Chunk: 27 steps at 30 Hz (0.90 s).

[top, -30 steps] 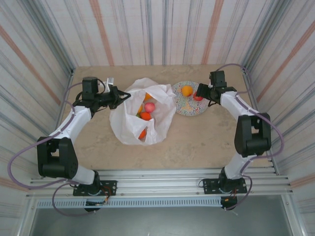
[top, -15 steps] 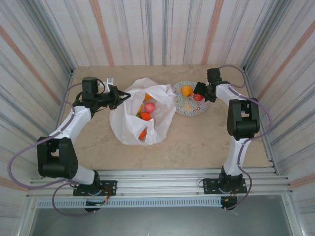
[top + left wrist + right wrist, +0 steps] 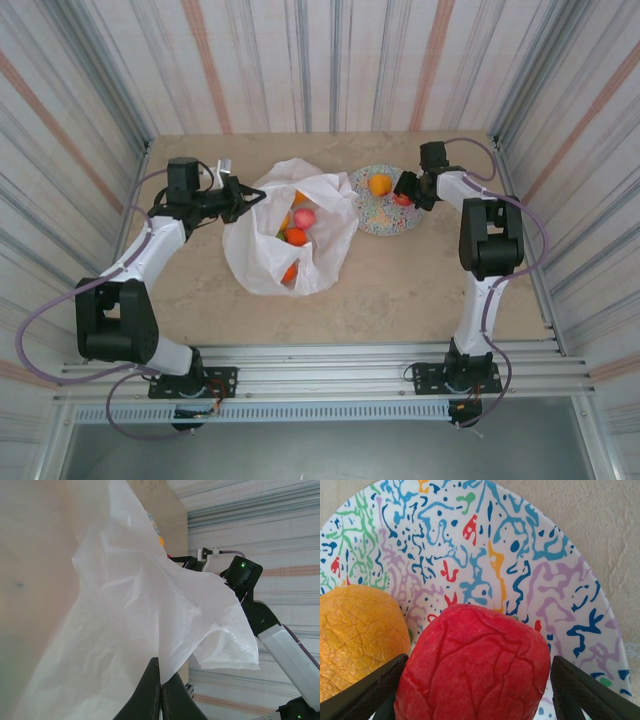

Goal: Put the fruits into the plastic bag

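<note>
Tabletop [image 3: 400, 280] beige; walls [image 3: 300, 60] striped

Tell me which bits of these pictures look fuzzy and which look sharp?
Left wrist view: its left part is a pale, washed-out blur, while the plastic bag shows clear creases. Right wrist view: the red fruit and plate are sharp, wrinkles showing. Top external view: even light, soft shadows.

Right gripper [image 3: 406, 190] at red fruit [image 3: 402, 200] on plate [image 3: 378, 222] beside plastic bag [image 3: 262, 265]
</note>
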{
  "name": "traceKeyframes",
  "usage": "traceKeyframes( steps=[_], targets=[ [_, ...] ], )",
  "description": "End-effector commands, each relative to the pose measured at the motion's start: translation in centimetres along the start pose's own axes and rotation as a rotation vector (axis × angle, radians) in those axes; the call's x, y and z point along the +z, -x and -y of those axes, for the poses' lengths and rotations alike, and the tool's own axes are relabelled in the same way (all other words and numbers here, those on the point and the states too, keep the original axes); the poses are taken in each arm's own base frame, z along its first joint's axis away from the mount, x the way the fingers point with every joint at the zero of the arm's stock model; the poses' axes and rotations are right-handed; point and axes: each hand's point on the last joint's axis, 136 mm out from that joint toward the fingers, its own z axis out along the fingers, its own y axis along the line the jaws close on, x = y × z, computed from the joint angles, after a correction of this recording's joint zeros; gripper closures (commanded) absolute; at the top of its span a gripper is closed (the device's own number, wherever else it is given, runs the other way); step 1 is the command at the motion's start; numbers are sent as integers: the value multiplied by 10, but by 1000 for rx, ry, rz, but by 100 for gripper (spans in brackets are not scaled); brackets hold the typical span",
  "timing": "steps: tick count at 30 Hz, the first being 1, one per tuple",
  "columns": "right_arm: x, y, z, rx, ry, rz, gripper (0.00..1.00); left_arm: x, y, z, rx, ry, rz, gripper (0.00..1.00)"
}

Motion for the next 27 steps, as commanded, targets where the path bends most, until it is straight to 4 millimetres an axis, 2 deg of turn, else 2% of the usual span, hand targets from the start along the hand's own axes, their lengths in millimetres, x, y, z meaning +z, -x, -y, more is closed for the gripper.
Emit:
traceKeyframes(
  steps=[1,5,10,16,22,27],
  targets=[
    [2,3,-1,26,6,-11,29,-1,-1,0,-3,-17,-7,100],
    [1,2,-1,23,11,-10,36,-1,-1,-1,-5,-16,-7,100],
    [-10,3,2,21,16,6,38,-1,0,0,-3,-17,-6,100],
    [-45,0,3,13,39,59,39,-1,-1,0,-3,-18,-8,100],
    [-93,-31,-7,-10,140,93,39,-1,-1,0,-4,-16,-7,100],
    [-137,-75,-27,-94,246,97,39,0,-1,0,-4,-15,-6,100]
  ],
)
